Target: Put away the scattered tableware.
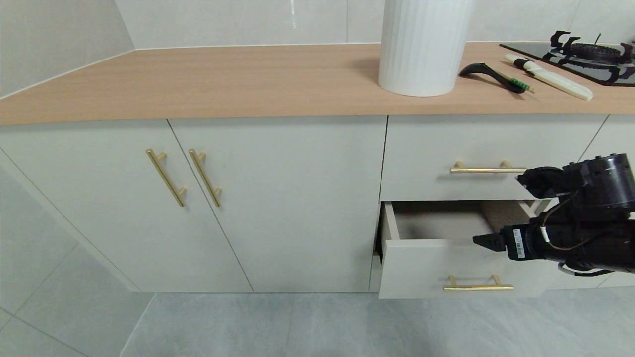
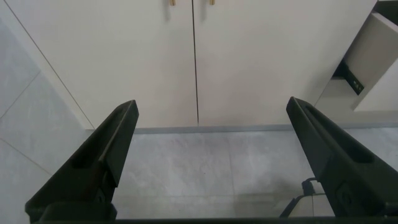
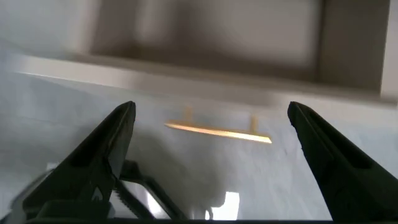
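In the head view the scattered tableware lies on the wooden countertop (image 1: 223,79), to the right of a tall white ribbed container (image 1: 421,47): a black utensil (image 1: 488,74) with a curved, scoop-like end, a thin green-tipped stick (image 1: 520,84) touching or just beside it, and a long white knife (image 1: 548,77) with a dark band near one end. The knife lies close to the black hob (image 1: 590,54), which is cut off by the picture's edge, as is the container's top. What the green-tipped stick is cannot be made out. Well below these things, the right gripper (image 1: 511,210) hangs in front of the open drawer (image 1: 426,263), under the closed one, with its fingers spread wide. It hides the drawer's right side. In the left wrist view the left gripper (image 2: 211,155) is also spread wide over the grey floor (image 2: 205,168), facing the cabinet doors (image 2: 249,62), with a corner of the open drawer (image 2: 373,62) off to one side. In the right wrist view the right gripper (image 3: 211,155) points at the drawer front and its gold handle (image 3: 217,132), both blurred.
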Robot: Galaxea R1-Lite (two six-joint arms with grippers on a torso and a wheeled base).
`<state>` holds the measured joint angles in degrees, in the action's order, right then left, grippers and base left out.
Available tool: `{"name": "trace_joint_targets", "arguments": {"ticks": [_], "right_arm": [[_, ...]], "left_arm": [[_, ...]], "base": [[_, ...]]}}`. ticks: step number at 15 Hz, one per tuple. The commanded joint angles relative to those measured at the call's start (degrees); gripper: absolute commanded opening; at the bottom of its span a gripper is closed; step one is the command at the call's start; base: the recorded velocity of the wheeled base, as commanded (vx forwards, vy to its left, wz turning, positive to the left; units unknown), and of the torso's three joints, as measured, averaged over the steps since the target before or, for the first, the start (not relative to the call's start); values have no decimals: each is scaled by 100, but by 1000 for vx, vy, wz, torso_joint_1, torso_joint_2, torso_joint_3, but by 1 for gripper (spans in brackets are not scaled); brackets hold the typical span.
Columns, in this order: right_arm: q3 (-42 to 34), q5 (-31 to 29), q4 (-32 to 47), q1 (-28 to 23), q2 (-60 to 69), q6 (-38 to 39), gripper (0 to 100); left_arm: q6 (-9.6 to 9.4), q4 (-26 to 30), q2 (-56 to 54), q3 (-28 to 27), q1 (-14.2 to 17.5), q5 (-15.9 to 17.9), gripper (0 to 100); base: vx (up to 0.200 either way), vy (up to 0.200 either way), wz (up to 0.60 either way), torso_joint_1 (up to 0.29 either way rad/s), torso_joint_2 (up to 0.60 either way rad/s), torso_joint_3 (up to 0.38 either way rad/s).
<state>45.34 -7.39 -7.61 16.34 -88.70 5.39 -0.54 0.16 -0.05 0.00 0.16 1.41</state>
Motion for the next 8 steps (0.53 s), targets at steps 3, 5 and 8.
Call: {"name": "trace_joint_targets", "arguments": {"ticks": [3,5,8], "right_arm": [[10,-52,-30,256,257,24,100],[-148,-140,-584,256,-394,41,100],[-631,-764,-2843,256,-1686,32,100]], "left_arm": [[1,2,5,0,2,-1,100],[1,2,5,0,2,-1,100],[1,2,5,0,2,-1,100]], "base": [[0,0,0,0,0,0],[0,0,0,0,0,0],[0,0,0,0,0,0]]}}
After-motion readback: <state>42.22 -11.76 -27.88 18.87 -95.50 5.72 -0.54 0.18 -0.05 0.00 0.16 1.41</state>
